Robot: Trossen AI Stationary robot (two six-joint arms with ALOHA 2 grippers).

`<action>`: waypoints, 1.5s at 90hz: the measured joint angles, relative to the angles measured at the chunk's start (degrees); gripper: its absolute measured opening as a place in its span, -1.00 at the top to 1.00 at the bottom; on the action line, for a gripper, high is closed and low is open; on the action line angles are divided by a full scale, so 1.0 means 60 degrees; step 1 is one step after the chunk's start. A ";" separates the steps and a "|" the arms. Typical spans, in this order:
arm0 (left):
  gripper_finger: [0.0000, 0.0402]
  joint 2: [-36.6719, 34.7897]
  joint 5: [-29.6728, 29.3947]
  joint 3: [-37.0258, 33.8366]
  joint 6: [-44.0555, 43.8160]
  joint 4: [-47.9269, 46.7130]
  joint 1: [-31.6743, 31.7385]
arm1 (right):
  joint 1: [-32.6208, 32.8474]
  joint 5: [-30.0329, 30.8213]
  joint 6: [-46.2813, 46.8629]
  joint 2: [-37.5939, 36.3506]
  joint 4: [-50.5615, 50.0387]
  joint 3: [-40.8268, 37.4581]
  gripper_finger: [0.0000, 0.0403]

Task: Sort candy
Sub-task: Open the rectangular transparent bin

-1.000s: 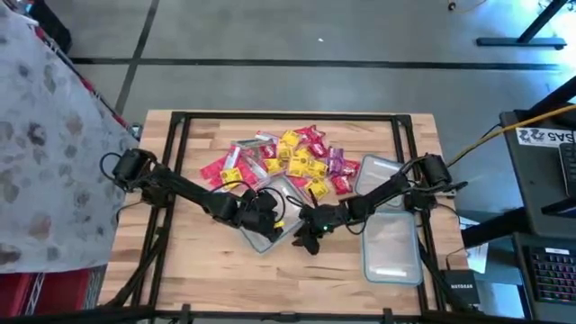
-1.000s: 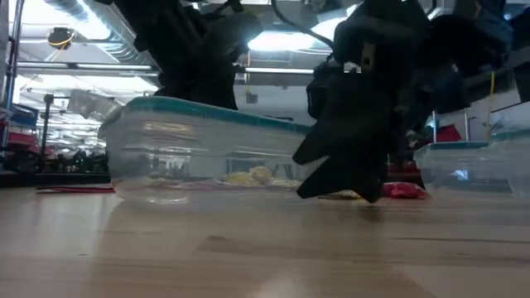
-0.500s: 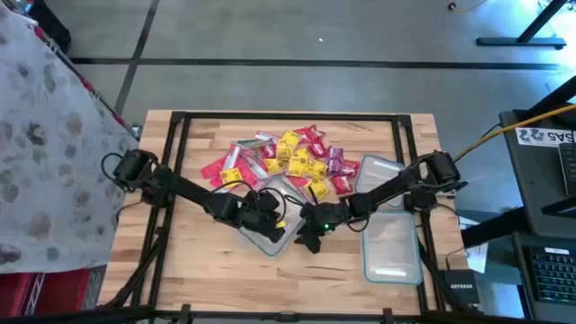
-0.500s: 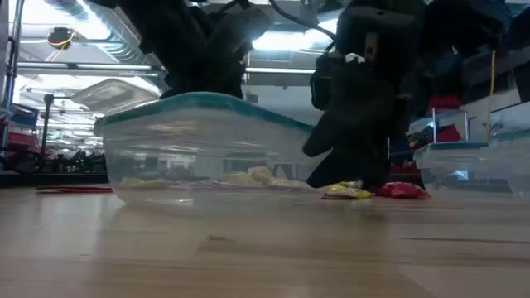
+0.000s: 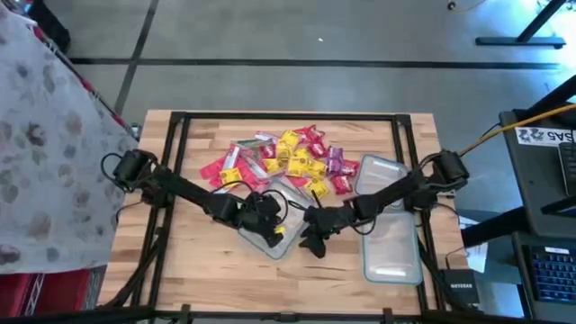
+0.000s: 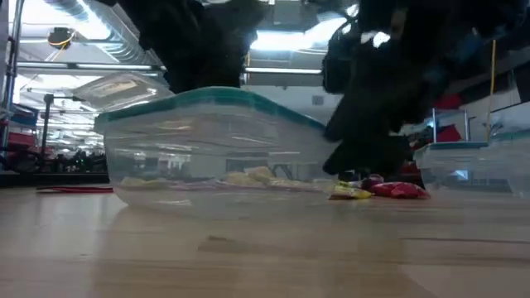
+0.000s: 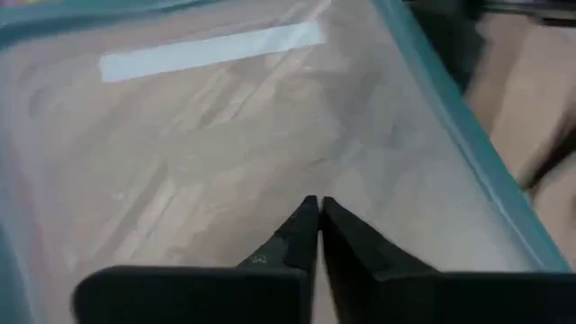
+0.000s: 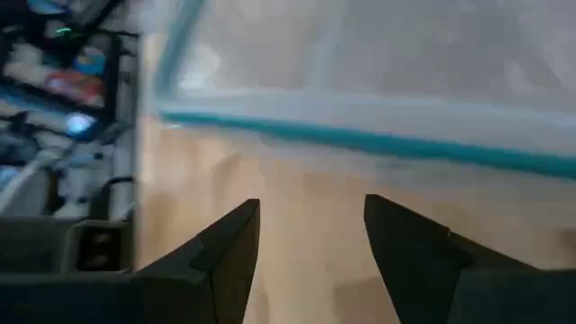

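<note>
Your right tool point(image 5: 311, 241) now sits just beside the near corner of the middle container point(image 5: 270, 219), fingers spread apart and empty; the right wrist view shows only bare tabletop point(image 5: 198, 261) between them and the container's teal rim ahead. A second ago it hung over that corner, and it has since slid slightly to the right. In the low view, a yellow candy point(image 6: 351, 193) now lies uncovered on the wood beside the container. Your left tool point(image 7: 315, 225) hovers inside the container, tips pressed together, gripping nothing visible. The candy pile point(image 5: 286, 159) lies behind the container, mostly unsorted. That stray piece probably still needs collecting.
</note>
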 joint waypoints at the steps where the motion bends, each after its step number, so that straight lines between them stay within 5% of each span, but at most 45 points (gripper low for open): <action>1: 1.00 -0.0045 -0.0018 0.0000 0.0009 -0.0032 -0.0002 | 0.0000 0.0019 0.0002 0.0000 0.0026 0.0000 0.06; 62: 1.00 -0.0240 -0.0281 -0.0029 0.0204 -0.1124 -0.0258 | -0.0208 0.1224 -0.0902 -0.0419 -0.0593 -0.0018 0.06; 110: 1.00 -0.0234 -0.0251 -0.0033 0.0128 -0.1229 -0.0171 | -0.1412 0.0545 -0.2052 -0.0412 -0.1390 -0.0018 0.06; 135: 1.00 -0.0190 -0.0305 -0.0033 -0.0017 -0.1277 -0.0167 | -0.1548 -0.0578 -0.2338 -0.0263 -0.0091 -0.0076 0.06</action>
